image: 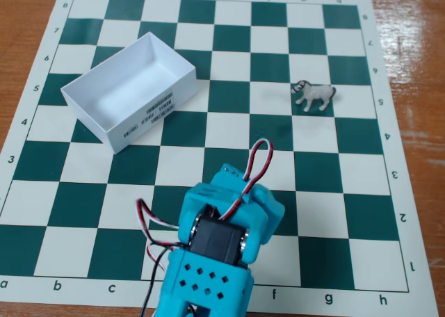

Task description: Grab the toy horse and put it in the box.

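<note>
Hobby desk: chessboard mat [208, 133] on wooden table [28, 11].

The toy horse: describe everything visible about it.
The toy horse is a tiny white-grey figurine, plastic by the look of it, with a dark mane, tail and head markings. It stands upright on its legs on a pale square at the chessboard's right side in the fixed view, head pointing left. Nothing but the board touches it.
</note>
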### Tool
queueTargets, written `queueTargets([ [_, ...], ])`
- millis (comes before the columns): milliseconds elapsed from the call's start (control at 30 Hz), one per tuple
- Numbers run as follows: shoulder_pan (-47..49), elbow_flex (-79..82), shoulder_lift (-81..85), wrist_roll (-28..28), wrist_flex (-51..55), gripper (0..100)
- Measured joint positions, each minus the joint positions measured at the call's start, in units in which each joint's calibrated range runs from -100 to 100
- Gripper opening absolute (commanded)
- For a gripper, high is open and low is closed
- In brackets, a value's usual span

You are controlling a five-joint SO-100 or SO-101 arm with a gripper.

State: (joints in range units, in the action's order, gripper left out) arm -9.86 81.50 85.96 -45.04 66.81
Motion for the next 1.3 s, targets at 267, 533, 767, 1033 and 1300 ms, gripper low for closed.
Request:
queueTargets([
  [267, -1.6, -8.8, -18.5, -0.1, -16.1, 0],
  [533, -2.5, -22.4, -38.0, 1.7, -23.7, 0],
  [767, -3.7, -44.6, -58.6, 4.4, -21.0, 0],
  [1033, -3.9, -69.4, -75.2, 8.8, -5.3, 0],
  [1300, -3.5, -81.8, -87.6, 14.3, 0.0, 0],
])
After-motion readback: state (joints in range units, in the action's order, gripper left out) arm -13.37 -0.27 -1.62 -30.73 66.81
